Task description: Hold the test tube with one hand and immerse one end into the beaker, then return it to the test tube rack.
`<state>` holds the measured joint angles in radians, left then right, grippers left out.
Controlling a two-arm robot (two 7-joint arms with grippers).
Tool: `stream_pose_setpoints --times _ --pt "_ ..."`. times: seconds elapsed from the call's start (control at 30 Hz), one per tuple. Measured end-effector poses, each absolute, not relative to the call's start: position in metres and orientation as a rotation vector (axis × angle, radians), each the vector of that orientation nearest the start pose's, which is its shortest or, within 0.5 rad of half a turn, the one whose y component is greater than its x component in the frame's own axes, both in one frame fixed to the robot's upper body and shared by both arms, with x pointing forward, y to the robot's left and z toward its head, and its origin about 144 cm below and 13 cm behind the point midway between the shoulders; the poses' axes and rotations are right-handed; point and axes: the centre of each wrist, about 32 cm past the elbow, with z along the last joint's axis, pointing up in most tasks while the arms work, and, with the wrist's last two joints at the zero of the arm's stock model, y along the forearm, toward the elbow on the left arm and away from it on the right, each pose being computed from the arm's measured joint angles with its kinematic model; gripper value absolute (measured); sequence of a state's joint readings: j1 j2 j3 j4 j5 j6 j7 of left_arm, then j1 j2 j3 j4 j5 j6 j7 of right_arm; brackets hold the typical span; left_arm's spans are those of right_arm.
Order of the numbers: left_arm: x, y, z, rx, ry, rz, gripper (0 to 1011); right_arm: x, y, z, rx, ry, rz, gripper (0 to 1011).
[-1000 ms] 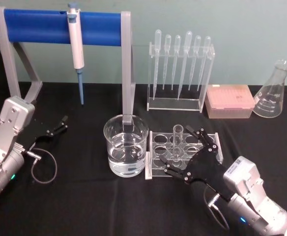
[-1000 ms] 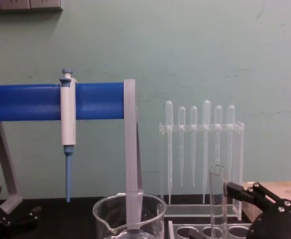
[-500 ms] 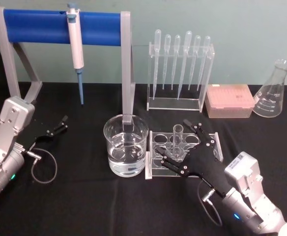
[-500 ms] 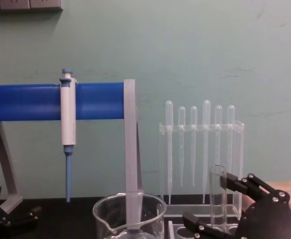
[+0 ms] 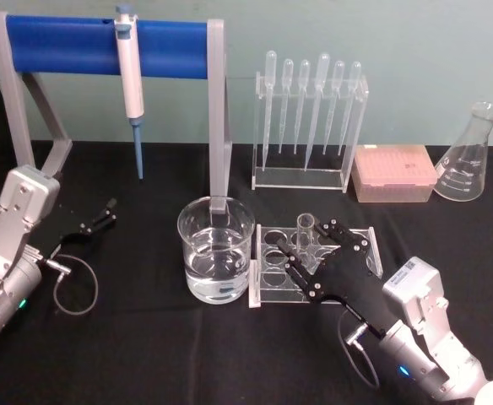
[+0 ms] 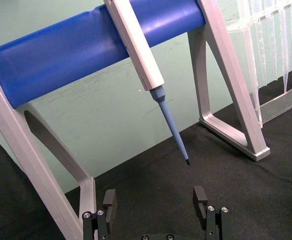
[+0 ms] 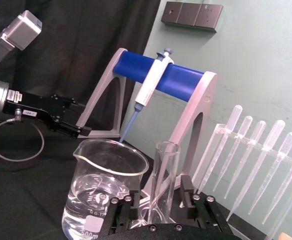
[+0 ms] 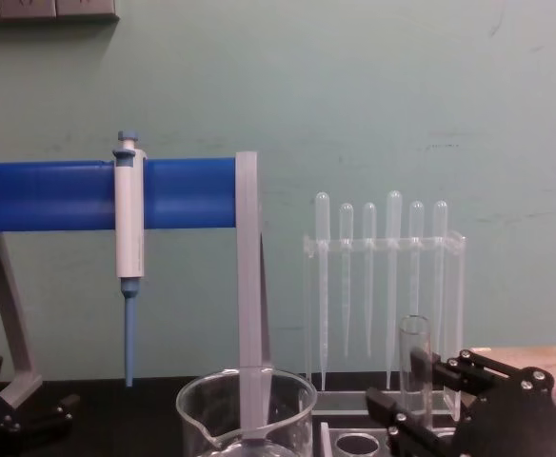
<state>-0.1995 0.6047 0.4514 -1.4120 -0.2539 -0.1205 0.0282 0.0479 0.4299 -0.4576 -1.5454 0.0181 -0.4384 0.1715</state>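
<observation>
The tube (image 7: 162, 180) has its foot hidden behind the right gripper (image 5: 309, 245) in the wrist view, so its seat in the rack (image 5: 272, 274) is hard to judge. It stands upright there, just beside the beaker (image 5: 216, 249). The right arm reaches in low from the near right. Its jaws sit narrowly either side of the tube, seemingly not quite touching. The left gripper (image 5: 108, 213) rests spread wide, well to the left.

Printed in white, low on the beaker (image 7: 104, 200): "500", with tiny letters just above it, too small to read. On the left gripper (image 7: 83, 119): a small white label (image 7: 28, 114), print too tiny to read. On the flask (image 5: 468, 156): lines and numbers, too small to read.
</observation>
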Motion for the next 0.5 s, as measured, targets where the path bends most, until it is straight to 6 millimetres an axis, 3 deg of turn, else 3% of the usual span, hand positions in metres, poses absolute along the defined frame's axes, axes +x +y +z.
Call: stream_pose_setpoints --times 0.27,0.5 --pt "0.489 0.310 1.140 0.304 -0.285 1.248 1000 0.439 -0.223 1.122 -0.019 -0.482 -0.865 276" --pt "0.489 0.310 1.140 0.304 -0.285 1.248 1000 0.439 -0.223 1.130 0.010 -0.467 -0.863 242"
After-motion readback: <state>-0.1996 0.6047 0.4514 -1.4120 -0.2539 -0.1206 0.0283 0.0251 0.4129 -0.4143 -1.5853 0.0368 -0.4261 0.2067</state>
